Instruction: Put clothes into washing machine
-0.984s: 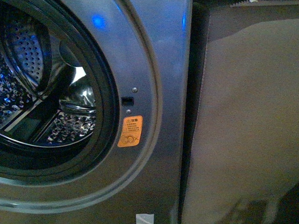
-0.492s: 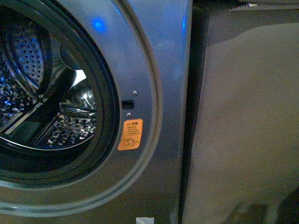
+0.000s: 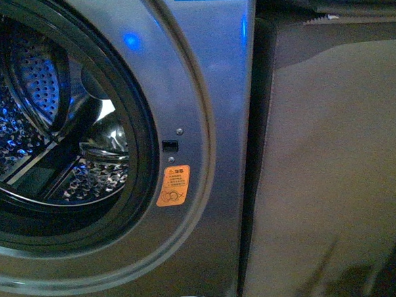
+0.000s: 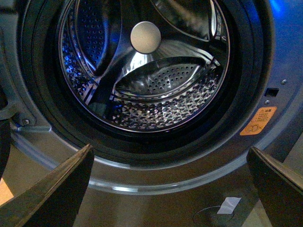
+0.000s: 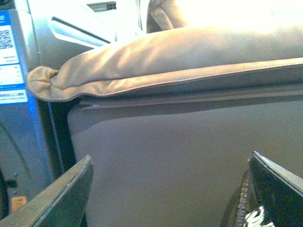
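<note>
Black-and-white patterned cloth showed at the lower right of the right wrist view. Drum [image 4: 156, 90] looked empty. Washer [image 3: 208, 76] filled the left of the front frame with its port open, grey panel [image 3: 330, 169] at right. Left gripper [image 4: 169, 156] was spread wide, empty, facing the port. Right gripper [image 5: 171, 158] was likewise spread and empty, facing a tan cushion [image 5: 189, 52]. Step was likely finding the garment: grab a thick bunch, keep trailing fabric off the seal [image 4: 246, 71]. Only left wrist showed the whole drum. Right wrist gave the cushion clearly. Front showed neither arm.
</note>
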### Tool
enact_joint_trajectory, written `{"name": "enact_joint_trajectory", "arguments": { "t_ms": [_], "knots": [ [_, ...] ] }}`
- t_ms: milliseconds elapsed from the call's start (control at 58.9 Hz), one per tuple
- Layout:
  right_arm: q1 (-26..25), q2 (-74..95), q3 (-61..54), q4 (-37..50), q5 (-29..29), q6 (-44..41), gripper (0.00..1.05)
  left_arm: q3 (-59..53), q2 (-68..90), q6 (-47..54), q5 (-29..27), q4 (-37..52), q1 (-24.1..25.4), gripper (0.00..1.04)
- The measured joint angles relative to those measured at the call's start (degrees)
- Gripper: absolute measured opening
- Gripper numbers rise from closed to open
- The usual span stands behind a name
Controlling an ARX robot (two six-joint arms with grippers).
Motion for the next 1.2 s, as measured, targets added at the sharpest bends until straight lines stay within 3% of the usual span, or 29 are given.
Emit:
{"name": "enact_joint_trajectory", "arguments": {
  "t_ms": [68, 187, 288, 407, 577, 781, 1069, 1205],
  "knots": [
    [-4.0, 6.7, 0.3, 7.0, -3.1, 1.4, 0.97, 0.0, 0.0, 0.0, 0.0, 0.0, 0.0, 0.98],
    [-16.2, 26.9, 1.5, 24.4, -11.5, 5.2, 0.97, 0.0, 0.0, 0.0, 0.0, 0.0, 0.0, 0.98],
    [-24.1, 39.2, 6.1, 29.7, -15.5, 7.1, 0.97, 0.0, 0.0, 0.0, 0.0, 0.0, 0.0, 0.98],
    [-31.1, 49.3, 11.2, 30.6, -18.0, 6.8, 0.97, 0.0, 0.0, 0.0, 0.0, 0.0, 0.0, 0.98],
    [-38.2, 62.4, 19.3, 16.6, -20.6, -1.9, 0.97, 0.0, 0.0, 0.0, 0.0, 0.0, 0.0, 0.98],
    [-40.9, 85.3, 31.6, 2.3, -19.4, -18.6, 0.97, 0.0, 0.0, 0.0, 0.0, 0.0, 0.0, 0.98],
    [-35.1, 108.2, 48.0, -17.7, -11.2, -32.4, 0.97, 0.0, 0.0, 0.0, 0.0, 0.0, 0.0, 0.98],
    [-32.4, 115.5, 54.3, -21.5, -7.1, -34.7, 0.97, 0.0, 0.0, 0.0, 0.0, 0.0, 0.0, 0.98]
  ]
}}
